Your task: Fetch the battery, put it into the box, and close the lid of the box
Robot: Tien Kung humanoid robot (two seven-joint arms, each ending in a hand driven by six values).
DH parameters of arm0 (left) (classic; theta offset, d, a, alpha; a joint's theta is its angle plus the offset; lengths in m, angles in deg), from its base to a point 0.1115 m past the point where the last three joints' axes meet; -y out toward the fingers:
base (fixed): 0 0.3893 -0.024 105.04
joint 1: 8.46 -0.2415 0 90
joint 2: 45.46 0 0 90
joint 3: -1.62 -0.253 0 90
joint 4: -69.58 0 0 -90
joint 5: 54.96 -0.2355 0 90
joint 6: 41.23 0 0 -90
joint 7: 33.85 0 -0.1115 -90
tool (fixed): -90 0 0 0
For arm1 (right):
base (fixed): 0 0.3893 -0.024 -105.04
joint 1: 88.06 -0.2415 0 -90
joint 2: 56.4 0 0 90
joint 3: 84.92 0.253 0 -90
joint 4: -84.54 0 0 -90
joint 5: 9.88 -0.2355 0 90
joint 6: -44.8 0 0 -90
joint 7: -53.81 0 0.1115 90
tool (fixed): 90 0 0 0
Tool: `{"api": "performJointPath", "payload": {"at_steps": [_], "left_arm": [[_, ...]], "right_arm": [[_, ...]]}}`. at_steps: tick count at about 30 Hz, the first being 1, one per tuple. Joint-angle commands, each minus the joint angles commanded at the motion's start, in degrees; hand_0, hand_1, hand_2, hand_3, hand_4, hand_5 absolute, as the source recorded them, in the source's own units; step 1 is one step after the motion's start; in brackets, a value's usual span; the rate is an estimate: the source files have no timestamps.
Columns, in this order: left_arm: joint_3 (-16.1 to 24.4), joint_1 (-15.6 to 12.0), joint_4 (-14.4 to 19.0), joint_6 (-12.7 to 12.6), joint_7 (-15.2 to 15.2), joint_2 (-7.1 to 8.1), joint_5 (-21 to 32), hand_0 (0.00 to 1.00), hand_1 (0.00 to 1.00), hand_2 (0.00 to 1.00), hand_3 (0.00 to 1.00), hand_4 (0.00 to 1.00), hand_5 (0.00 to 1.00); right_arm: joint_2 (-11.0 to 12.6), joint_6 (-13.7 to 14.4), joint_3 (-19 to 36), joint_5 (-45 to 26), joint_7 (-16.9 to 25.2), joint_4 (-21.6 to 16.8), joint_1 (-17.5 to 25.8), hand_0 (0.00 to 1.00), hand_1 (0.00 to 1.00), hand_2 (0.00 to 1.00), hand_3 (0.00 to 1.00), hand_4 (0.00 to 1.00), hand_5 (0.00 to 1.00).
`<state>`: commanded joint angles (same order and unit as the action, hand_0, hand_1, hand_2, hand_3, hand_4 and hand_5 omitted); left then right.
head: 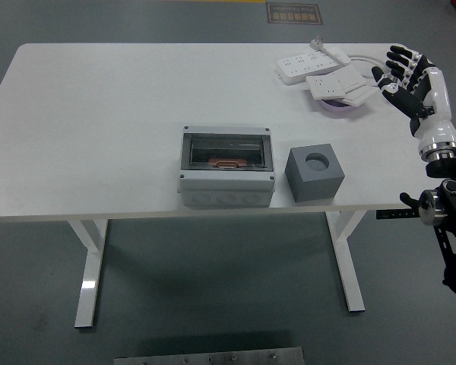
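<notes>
Right hand hovers over the table's far right edge, fingers spread and holding nothing; its forearm runs down the right side of the view. Nearest the front edge sits the grey box, clear lid down, something orange-brown showing through it — whether that is the battery cannot be told; just beside it on the right stands a grey cube with a round hole on top. Farther back — white power strips lie near the hand.
</notes>
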<state>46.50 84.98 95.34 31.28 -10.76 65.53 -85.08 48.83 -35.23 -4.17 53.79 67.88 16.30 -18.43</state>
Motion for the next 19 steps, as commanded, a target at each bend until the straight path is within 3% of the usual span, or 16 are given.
{"api": "performJointPath", "payload": {"at_steps": [19], "left_arm": [[-0.19,0.11,-0.15,0.21,-0.1,-0.3,0.34,0.669,0.719,0.667,0.675,0.777,0.501]], "right_arm": [[0.1,0.11,0.42,0.34,-0.17,-0.6,0.27,0.844,0.807,0.795,0.843,0.835,0.238]]}}
